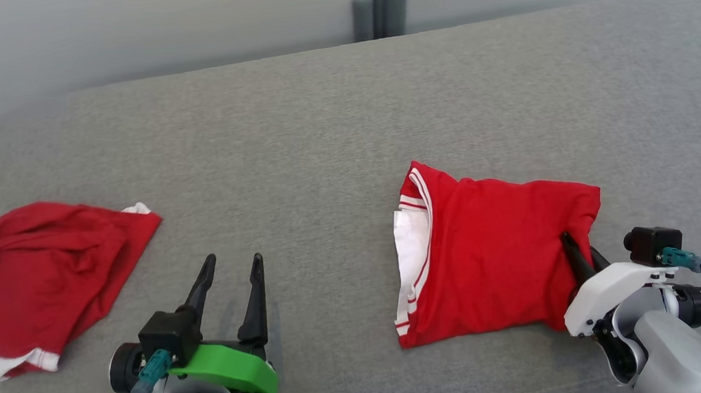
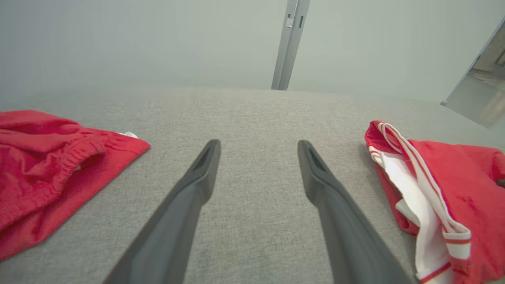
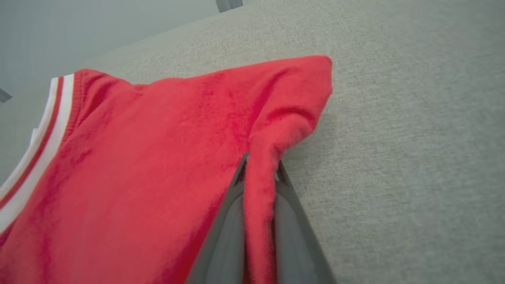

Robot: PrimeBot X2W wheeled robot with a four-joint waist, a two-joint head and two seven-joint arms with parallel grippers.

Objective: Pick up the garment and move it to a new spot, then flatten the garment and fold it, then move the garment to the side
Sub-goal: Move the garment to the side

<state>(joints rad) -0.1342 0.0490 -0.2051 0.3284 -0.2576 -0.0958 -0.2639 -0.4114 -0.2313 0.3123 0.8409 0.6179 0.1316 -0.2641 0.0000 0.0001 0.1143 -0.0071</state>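
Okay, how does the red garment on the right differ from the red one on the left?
The folded garment lies as a neat flat rectangle; the crumpled garment is a rumpled heap. The right gripper is shut on the folded garment's right edge; the crumpled garment is untouched, the left gripper open and apart from it. Both are red with white trim, lying on the grey cushion.
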